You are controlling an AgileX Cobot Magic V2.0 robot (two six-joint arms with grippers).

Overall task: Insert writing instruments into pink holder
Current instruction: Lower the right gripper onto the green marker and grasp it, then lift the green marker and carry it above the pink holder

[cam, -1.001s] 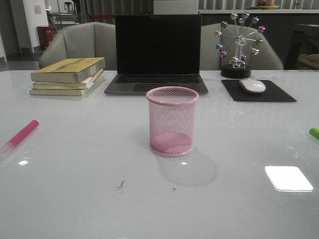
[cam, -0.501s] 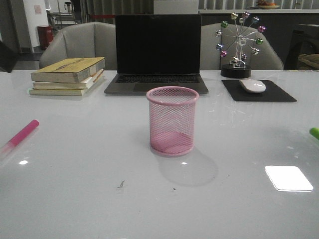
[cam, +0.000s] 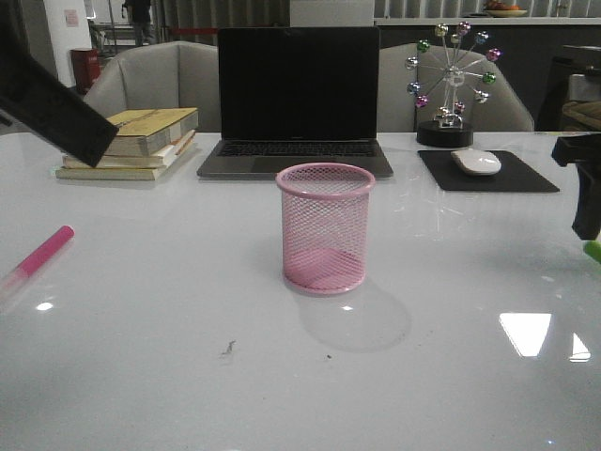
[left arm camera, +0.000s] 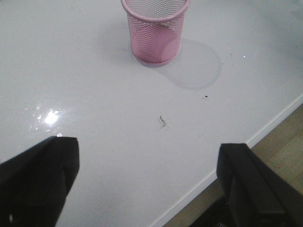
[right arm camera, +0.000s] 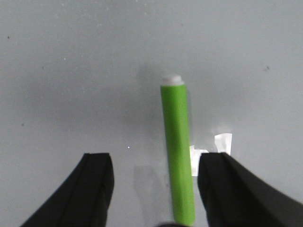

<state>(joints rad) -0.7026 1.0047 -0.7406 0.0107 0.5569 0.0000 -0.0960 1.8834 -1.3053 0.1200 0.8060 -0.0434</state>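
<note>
The right gripper (cam: 587,193) hung at the table's (cam: 169,338) right edge in the front view, directly above the visible sliver of the green marker (cam: 592,250), where a second earlier there had been no arm at all; from here its jaws could not be judged. The left arm (cam: 52,108) had likewise swung in at the upper left, in front of the books (cam: 131,141), well apart from the pink marker (cam: 42,252) lying near the left edge. The pink holder (cam: 325,228) stood upright and empty at centre, before the laptop (cam: 297,99). The left wrist view showed the left gripper (left arm camera: 147,184) spread wide over bare table, the holder (left arm camera: 155,29) ahead. The right wrist view showed the right gripper (right arm camera: 156,182) parted, straddling the green marker (right arm camera: 177,151), not yet touching. Both arms having arrived, the first pickup looked imminent.
</note>
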